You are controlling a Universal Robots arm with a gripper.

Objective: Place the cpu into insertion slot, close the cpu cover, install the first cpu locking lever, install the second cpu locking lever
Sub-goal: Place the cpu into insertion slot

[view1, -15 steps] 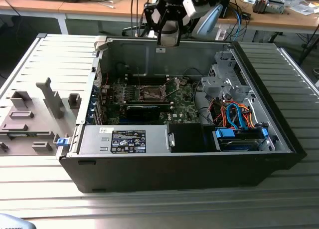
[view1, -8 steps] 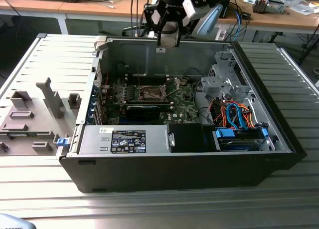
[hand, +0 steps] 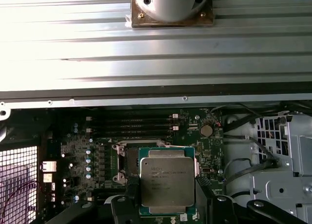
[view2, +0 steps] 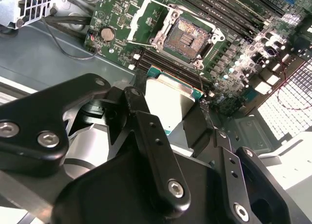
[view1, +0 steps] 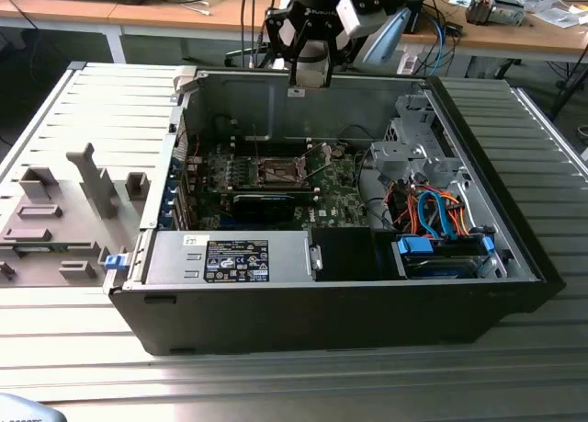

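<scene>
arm (view1: 303,27): black | jaws: black linkage bars | screws (view2: 48,139): silver, round

Ribbed table (view1: 276,385) carries computer case (view1: 322,316) and grey fixture (view1: 55,233).

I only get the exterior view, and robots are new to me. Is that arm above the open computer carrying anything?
Observer: Yes. In both wrist views the tool grips the cpu, a flat silver-topped square, by two opposite edges.
Operator: Is its place free?
Observer: The second wrist view shows the insertion slot bare, its dark centre uncovered.
Operator: Is the chip touching it?
Observer: No. In that view the cpu hangs apart from the slot, above the green board.
</scene>
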